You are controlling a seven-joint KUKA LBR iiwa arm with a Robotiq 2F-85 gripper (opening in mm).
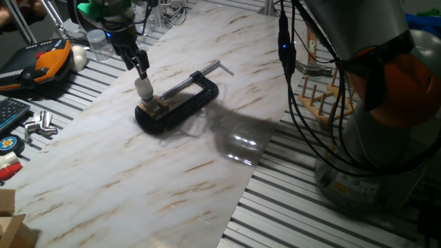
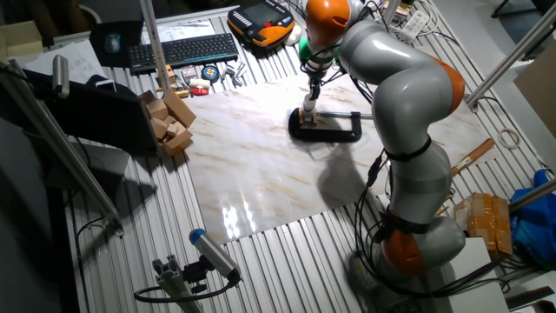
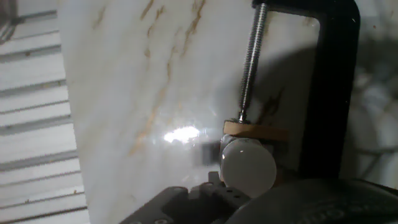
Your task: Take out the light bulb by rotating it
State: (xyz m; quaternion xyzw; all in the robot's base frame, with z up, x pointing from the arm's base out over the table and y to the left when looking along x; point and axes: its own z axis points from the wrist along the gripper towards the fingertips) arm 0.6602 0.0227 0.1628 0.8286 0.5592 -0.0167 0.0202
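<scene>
The gripper (image 1: 142,71) was positioned directly above the light bulb (image 1: 143,87), with its dark fingers (image 1: 140,63) angled downward toward the bulb's top. Whether the fingertips were in contact with the bulb could not be determined, and the spacing of the jaws could not be told from any view. The light bulb was seated upright, directly below the gripper, in a tan wooden socket block (image 1: 156,105). The block was held between the jaws of a black C-clamp (image 1: 180,105), which lay flat on the marble-patterned board (image 1: 158,172) beneath the gripper. In the hand view, the bulb (image 3: 248,164) was seen close to the camera at the lower centre, with the block (image 3: 256,132) just beyond it and the clamp's threaded screw (image 3: 252,59) bearing on the block from the far side. The clamp frame (image 3: 331,87) was seen running along the right side of the screw. In the other fixed view, the gripper (image 2: 311,94) was seen over the bulb (image 2: 308,111) at the near end of the clamp (image 2: 328,128), with the arm (image 2: 400,87) reaching in from the side.
</scene>
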